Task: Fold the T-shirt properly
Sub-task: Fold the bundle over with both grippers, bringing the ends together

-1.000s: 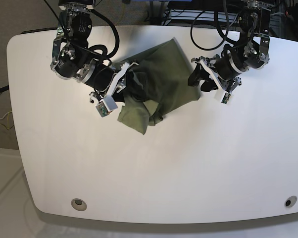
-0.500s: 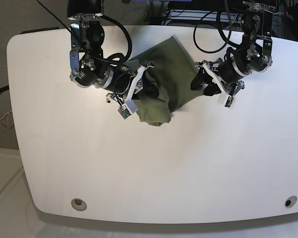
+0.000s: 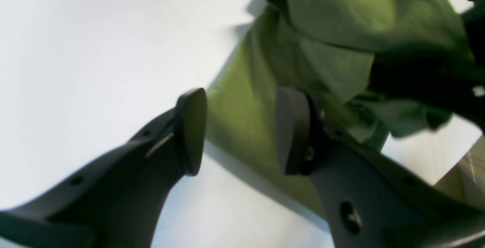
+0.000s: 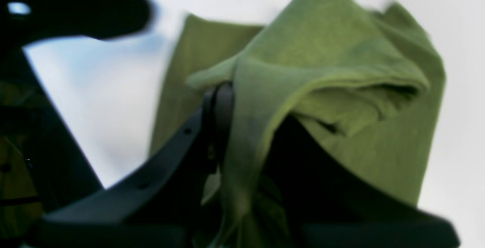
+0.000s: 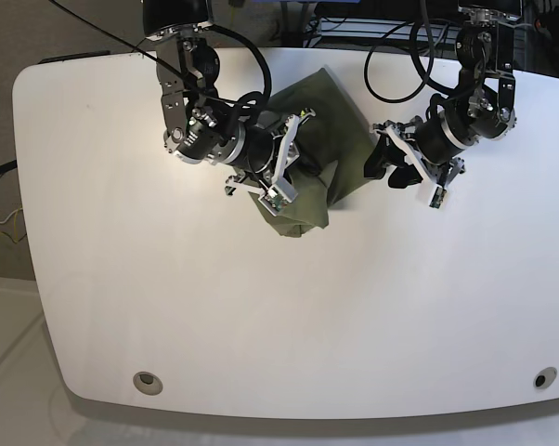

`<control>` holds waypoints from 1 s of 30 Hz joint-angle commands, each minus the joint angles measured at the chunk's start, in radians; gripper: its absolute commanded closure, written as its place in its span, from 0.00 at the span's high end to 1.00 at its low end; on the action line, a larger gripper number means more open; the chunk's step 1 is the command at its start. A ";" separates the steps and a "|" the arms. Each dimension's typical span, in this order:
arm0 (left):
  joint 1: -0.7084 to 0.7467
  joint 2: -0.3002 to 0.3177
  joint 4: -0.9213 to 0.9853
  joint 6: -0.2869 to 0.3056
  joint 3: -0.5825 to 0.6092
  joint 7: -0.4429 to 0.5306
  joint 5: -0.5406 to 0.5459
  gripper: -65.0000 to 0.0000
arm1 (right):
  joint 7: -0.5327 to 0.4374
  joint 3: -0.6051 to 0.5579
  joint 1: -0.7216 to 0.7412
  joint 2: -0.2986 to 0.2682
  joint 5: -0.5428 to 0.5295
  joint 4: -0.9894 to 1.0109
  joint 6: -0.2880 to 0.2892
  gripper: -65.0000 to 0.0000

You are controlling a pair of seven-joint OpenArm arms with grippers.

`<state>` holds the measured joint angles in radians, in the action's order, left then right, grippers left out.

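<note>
Comparing against the views a second back, we noted the right gripper [image 5: 287, 158] had swept toward the left gripper across the table [image 5: 261, 316], dragging its pinched layer of the T-shirt [image 5: 321, 139] over the rest of the cloth; the loose flap that had trailed toward the near left now lay gathered into a narrower bundle. In the right wrist view the cloth [image 4: 326, 70] draped over the fingers, which were clamped on a fold. The left gripper [image 3: 238, 130] hung parted and held nothing, just off the shirt's right edge. We judged this a fold being carried across, not yet laid flat. The shirt sat at the table's far centre. We saw no containers anywhere on the table.
</note>
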<state>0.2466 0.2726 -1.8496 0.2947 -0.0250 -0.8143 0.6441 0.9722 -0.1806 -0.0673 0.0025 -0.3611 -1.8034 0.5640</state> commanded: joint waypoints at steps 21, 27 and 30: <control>0.002 -0.001 -0.047 0.001 -0.081 0.017 0.000 0.45 | 0.066 0.102 0.094 -0.114 -0.049 -0.088 0.016 0.59; 0.005 -0.002 -0.053 -0.003 -0.077 0.015 0.003 0.44 | 0.147 0.177 0.101 -0.157 -0.059 -0.101 0.046 0.51; 0.013 -0.003 -0.076 0.004 -0.098 0.015 0.011 0.42 | 0.151 0.199 0.098 -0.157 -0.063 -0.094 0.053 0.38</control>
<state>0.2600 0.2588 -1.8851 0.2886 -0.1036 -0.8219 0.6331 1.1435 0.0135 0.0177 -0.1635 -0.3923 -1.8832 0.6075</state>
